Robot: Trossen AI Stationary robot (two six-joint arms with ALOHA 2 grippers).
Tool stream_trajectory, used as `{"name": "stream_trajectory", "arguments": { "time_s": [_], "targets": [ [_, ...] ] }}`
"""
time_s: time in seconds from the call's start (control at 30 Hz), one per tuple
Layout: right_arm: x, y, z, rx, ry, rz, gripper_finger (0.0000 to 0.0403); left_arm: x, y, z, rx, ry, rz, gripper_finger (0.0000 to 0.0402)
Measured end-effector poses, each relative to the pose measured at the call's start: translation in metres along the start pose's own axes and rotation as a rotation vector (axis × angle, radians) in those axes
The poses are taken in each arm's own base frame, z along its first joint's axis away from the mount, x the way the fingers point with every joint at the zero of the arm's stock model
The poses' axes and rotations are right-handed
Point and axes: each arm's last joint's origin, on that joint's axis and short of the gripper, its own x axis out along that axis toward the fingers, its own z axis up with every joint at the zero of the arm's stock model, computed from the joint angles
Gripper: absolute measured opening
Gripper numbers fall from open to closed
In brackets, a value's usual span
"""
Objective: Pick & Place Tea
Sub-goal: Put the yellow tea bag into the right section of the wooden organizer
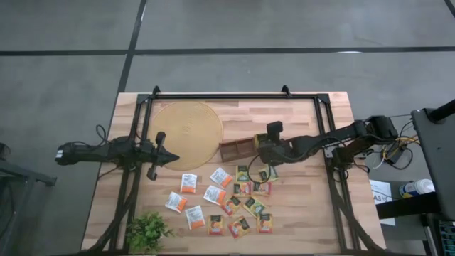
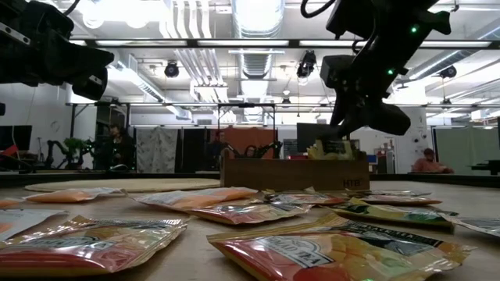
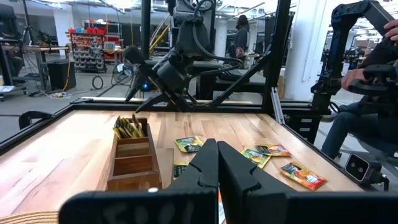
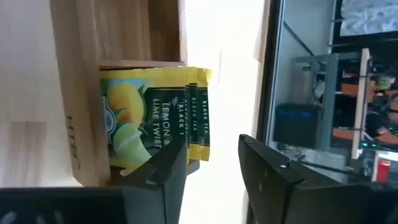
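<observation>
1. Surface (image 1: 298,213): pale wood planks, black frame rails.
2. Round mat (image 1: 186,131): upper centre-left of the high view.
3. Wooden tray (image 1: 238,148): just right of the mat.
4. Tea sachets (image 1: 226,201): scattered, lower centre.
5. Small plant (image 1: 148,232): lower left.

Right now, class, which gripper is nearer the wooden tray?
Right. The right gripper hangs directly over the tray's end compartment, beside the upright tea sachets. The left gripper waits well apart, across the round mat.
</observation>
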Motion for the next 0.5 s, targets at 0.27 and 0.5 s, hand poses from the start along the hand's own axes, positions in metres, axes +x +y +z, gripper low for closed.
{"name": "stream_trajectory", "arguments": {
  "time_s": [0.27, 0.5],
  "targets": [
    [-0.009, 0.003, 0.002, -0.021, -0.029, 0.004, 0.0153, 0.000, 0.000, 0.000, 0.000, 0.000, 0.000, 0.0000],
    [-0.037, 0.001, 0.013, 0.032, -0.141, 0.061, 0.0143, 0.000, 0.000, 0.000, 0.000, 0.000, 0.000, 0.0000]
  ]
}}
